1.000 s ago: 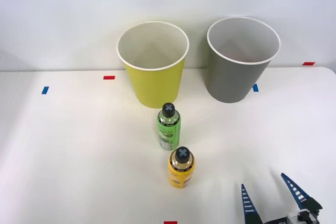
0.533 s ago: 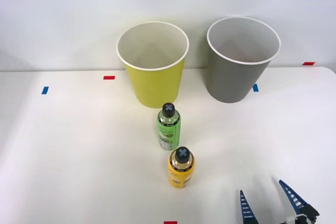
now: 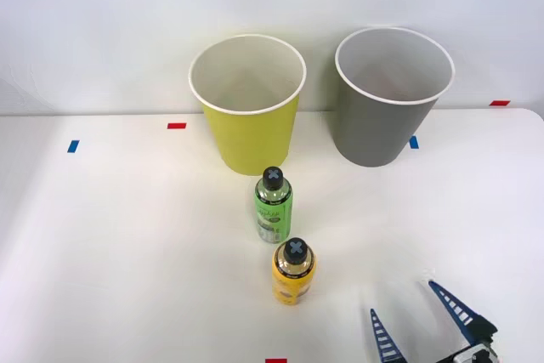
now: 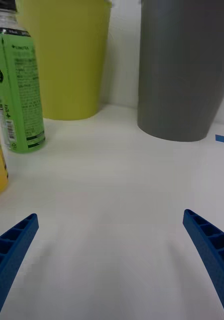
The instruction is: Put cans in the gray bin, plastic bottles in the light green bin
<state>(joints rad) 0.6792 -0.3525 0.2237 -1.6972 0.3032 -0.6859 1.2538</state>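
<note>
Claw (image 3: 410,303) agape nr yellow-orange bottle

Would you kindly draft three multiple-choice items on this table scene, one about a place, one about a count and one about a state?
1. Which bottle stands nearer the light green bin?
A. the yellow-orange bottle
B. the green-label bottle
C. both equally near

2. How many bottles stand on the table?
A. one
B. two
C. four

3. How is the right gripper?
A. open, holding nothing
B. shut on a bottle
C. shut on the gray bin

Answers:
1 B: the green-label bottle stands just before that bin, the yellow-orange bottle closer to the robot.
2 B: two black-capped bottles stand upright.
3 A: its blue fingers are spread apart over bare table, right of the bottles.
</note>
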